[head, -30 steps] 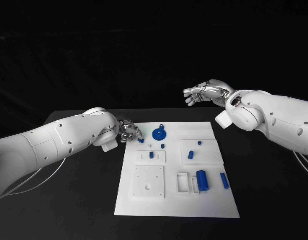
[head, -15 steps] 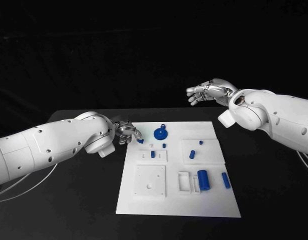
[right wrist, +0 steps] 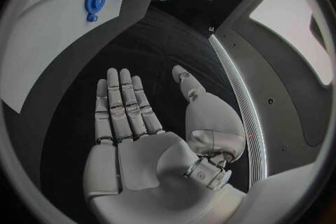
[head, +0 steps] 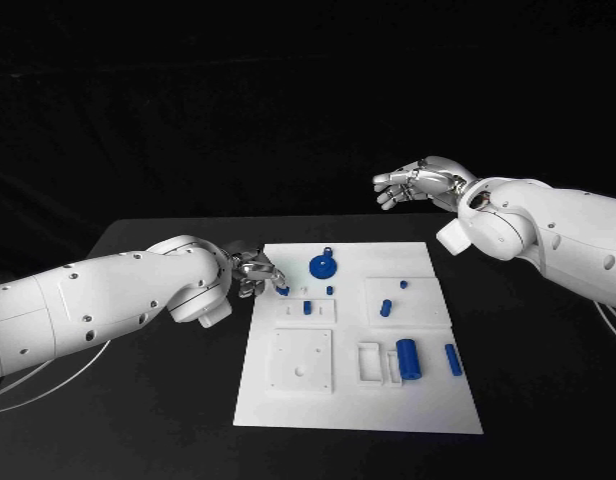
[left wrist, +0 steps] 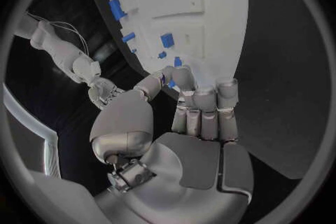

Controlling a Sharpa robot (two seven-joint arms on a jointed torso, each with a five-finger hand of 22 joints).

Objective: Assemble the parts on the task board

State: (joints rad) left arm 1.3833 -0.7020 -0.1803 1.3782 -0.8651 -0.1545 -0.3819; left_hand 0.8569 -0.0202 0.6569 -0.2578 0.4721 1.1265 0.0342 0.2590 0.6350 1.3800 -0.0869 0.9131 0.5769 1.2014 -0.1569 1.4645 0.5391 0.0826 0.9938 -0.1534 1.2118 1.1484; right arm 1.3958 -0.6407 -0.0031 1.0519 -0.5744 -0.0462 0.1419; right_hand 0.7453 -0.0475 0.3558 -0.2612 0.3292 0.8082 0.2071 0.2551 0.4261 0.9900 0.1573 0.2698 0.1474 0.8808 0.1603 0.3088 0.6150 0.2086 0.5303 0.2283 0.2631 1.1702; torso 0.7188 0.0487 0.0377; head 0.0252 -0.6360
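Board [head: 359,400]: flat white plate with recessed pockets, mid black desk [head: 135,400]. Left hand [head: 255,270] at its far-left corner, fingers pinching a small blue part [head: 282,291]. Right hand [head: 421,183] raised (fingers apart, holding nothing).

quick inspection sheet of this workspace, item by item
surface: black table, task board lying flat mid-table
job's things: blue parts on the board, among them a round disc, a large cylinder and a bar
clutter: nothing seen
hands: left hand at the board's left edge, pinching a small blue piece; right hand raised beyond the board, fingers apart, holding nothing
cables: pale cables trailing under the left arm
surroundings: dark backdrop
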